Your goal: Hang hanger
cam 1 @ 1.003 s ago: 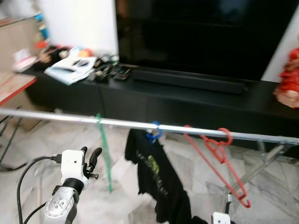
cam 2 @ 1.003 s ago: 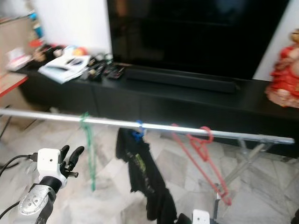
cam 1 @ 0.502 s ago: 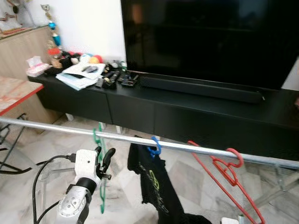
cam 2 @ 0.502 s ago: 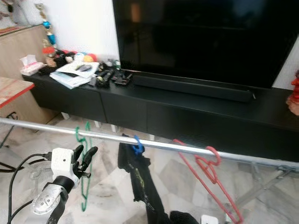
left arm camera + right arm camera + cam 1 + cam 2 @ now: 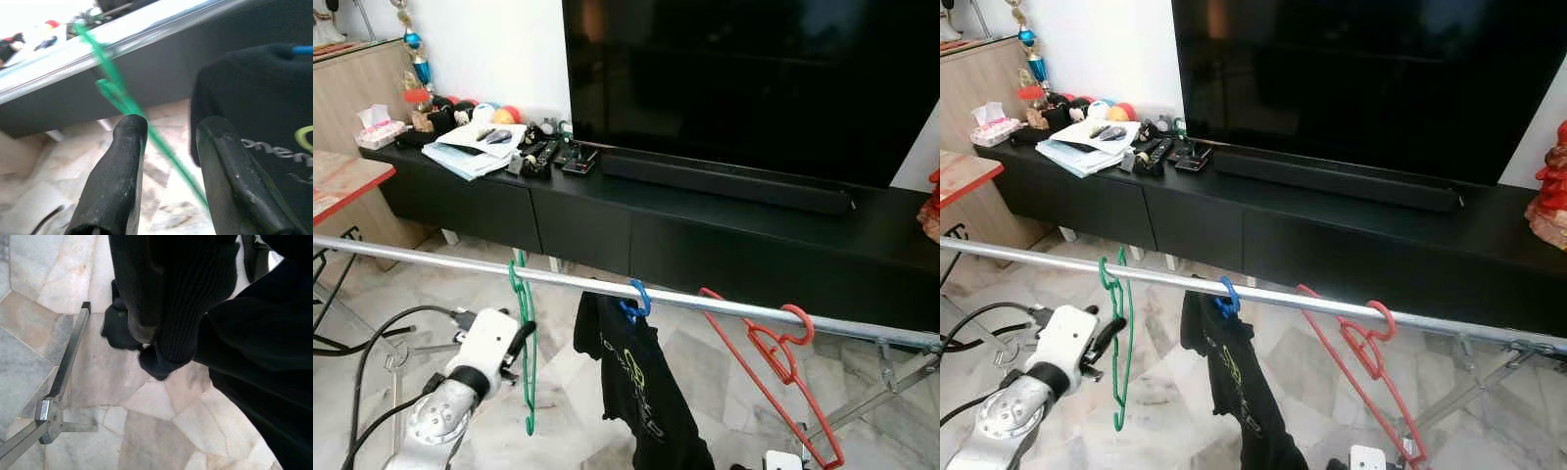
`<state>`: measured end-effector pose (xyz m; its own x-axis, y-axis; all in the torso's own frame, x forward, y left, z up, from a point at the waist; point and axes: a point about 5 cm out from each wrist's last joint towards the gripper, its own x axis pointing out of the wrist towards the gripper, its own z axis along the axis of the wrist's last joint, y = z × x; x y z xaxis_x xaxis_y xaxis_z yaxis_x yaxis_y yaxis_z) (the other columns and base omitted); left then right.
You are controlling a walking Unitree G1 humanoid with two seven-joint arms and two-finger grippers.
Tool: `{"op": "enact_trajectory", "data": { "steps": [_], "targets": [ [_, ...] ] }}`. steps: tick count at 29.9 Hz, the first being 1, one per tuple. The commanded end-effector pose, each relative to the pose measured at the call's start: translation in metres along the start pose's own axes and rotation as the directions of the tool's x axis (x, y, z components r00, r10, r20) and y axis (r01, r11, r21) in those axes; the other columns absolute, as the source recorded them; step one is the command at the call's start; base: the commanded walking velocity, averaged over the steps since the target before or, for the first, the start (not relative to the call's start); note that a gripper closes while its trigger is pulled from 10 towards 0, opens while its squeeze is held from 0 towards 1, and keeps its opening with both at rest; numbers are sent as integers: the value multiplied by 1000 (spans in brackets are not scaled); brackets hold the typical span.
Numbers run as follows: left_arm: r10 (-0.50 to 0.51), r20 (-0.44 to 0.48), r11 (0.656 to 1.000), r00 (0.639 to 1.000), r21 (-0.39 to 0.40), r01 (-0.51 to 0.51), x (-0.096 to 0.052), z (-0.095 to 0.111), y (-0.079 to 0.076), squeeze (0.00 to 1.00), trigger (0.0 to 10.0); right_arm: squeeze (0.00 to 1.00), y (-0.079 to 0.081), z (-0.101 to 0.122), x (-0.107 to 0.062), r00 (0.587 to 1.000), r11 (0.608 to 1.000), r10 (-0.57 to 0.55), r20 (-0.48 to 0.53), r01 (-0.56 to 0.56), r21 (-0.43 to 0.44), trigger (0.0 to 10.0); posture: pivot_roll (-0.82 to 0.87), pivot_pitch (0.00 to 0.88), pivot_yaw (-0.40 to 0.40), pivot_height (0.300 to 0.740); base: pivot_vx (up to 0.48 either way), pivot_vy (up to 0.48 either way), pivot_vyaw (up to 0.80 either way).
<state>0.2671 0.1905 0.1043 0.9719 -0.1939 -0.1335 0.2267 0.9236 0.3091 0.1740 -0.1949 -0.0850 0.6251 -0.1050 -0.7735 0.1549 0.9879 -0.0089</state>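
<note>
Now green hanger (image 5: 522, 345) hooked on rail (image 5: 431, 260), left of black shirt (image 5: 636, 384). Left gripper (image 5: 521, 341) spread apart beside hanger, not grasping. Right gripper: cannot tell.

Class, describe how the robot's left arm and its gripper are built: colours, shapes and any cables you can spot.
The left arm is silver metal with a round, bolted joint, ending in a white boxy wrist block. The left gripper has two long, rounded, glossy black fingers. Black cables loop from the wrist back toward the body.
</note>
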Motion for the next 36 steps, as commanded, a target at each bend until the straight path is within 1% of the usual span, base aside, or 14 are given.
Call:
{"op": "enact_trajectory", "data": {
  "steps": [1,3,4,5,6,8,9,16,17,18,23,29,32,36],
  "targets": [
    [19,6,988,1000,-156,-18,6,11,-2,0,10000,0,1,2,0,1000,1000,4,3,-4,2,10000,89,48,4,740,0,0,0],
    [36,-23,970,999,-239,-40,12,14,-2,0,10000,0,2,1,0,1000,1000,5,2,-5,4,10000,88,52,4,740,0,0,0],
    [36,-23,970,999,-239,-40,12,14,-2,0,10000,0,2,1,0,1000,1000,5,2,-5,4,10000,88,52,4,740,0,0,0],
    [34,-56,965,998,-256,-47,16,14,-2,278,10000,0,2,1,0,1000,1000,6,1,-6,4,10000,87,53,4,740,0,0,0],
    [36,-77,963,996,-264,-55,17,13,-2,365,10000,0,2,1,0,1000,1000,6,1,-6,5,10000,86,54,4,740,0,0,0],
    [38,-99,961,994,-268,-63,19,12,-1,365,10000,0,3,1,0,1000,1000,7,0,-7,6,10000,84,55,5,740,0,0,0],
    [16,-96,954,995,-296,-44,22,15,-1,580,10000,0,3,0,0,1000,1000,8,-2,-8,7,10000,83,56,5,740,0,0,0],
    [-73,-224,942,972,-337,-7,33,12,-1,557,10000,0,4,-1,0,1000,1000,13,-8,-13,10,10000,80,64,5,740,0,0,0],
    [-83,-238,943,968,-333,-1,34,11,-2,420,10000,0,4,-1,0,1000,1000,14,-8,-14,11,10000,77,66,6,740,0,0,0],
    [-83,-245,943,966,-332,-3,35,11,-3,0,10000,0,4,-1,0,1000,1000,14,-8,-14,11,10000,77,65,6,740,0,0,0],
    [-45,-285,948,957,-315,-49,38,8,-1,0,10000,0,4,-1,0,1000,1000,16,-9,-16,10,10000,74,71,2,740,0,0,0],
    [-8,-250,961,968,-269,-62,40,20,5,0,10000,0,3,-1,0,1000,1000,13,-9,-13,9,10000,75,72,0,740,0,0,0],
    [-60,-182,964,981,-264,10,39,32,3,0,10000,0,2,-1,0,1000,1000,10,-10,-9,8,10000,76,72,-1,740,0,0,0],
    [-153,-160,961,975,-252,110,32,35,-1,0,10000,0,2,-1,0,1000,1000,11,-10,-11,8,10000,77,73,-1,740,0,0,0]
  ]
}}
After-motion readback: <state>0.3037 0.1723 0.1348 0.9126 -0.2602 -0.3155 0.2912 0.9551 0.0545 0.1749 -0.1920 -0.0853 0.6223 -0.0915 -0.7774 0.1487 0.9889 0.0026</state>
